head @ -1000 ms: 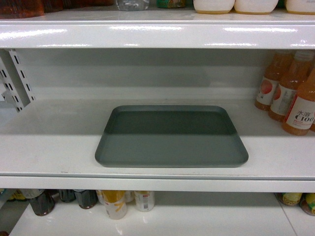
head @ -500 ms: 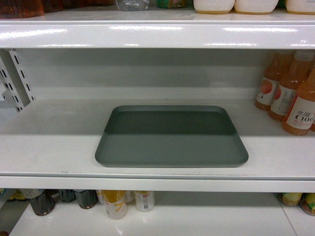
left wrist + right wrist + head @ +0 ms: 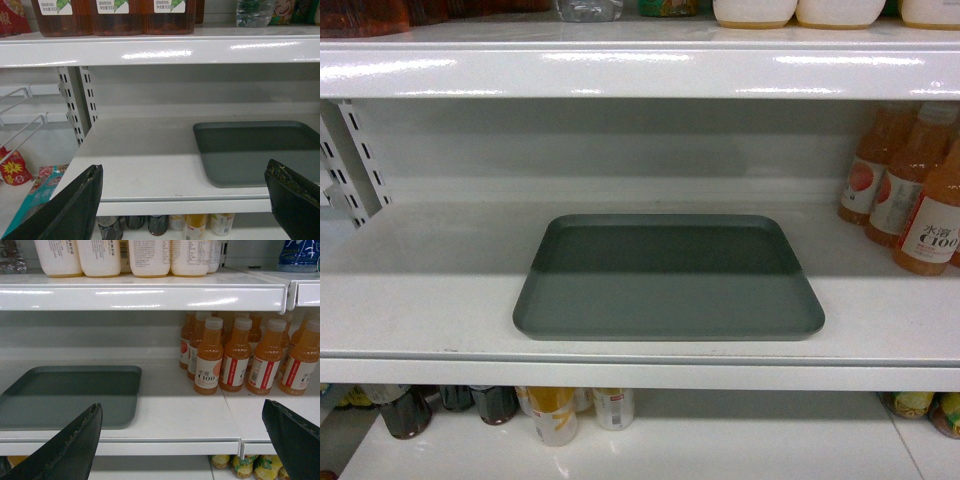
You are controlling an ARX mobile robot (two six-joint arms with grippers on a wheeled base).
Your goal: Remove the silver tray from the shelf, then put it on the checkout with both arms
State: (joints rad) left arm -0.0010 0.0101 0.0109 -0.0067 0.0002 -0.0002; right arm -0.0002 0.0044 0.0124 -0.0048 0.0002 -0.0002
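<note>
The silver tray (image 3: 668,277) lies flat on the white shelf (image 3: 420,300), near the board's front lip, grey-green and bare. Neither arm shows in the head view. In the left wrist view the tray (image 3: 260,150) lies ahead to the right, and my left gripper (image 3: 182,172) stands open in front of the shelf lip, well short of the tray. From the right wrist the tray (image 3: 70,395) is ahead to the left, and my right gripper (image 3: 180,412) is open in front of the lip, holding nothing. The checkout is out of view.
Orange juice bottles (image 3: 910,190) stand on the same board right of the tray, seen close in the right wrist view (image 3: 240,357). A shelf board (image 3: 640,70) hangs low overhead with bottles on it. Slotted uprights (image 3: 355,150) at left. Cans and bottles (image 3: 555,410) below.
</note>
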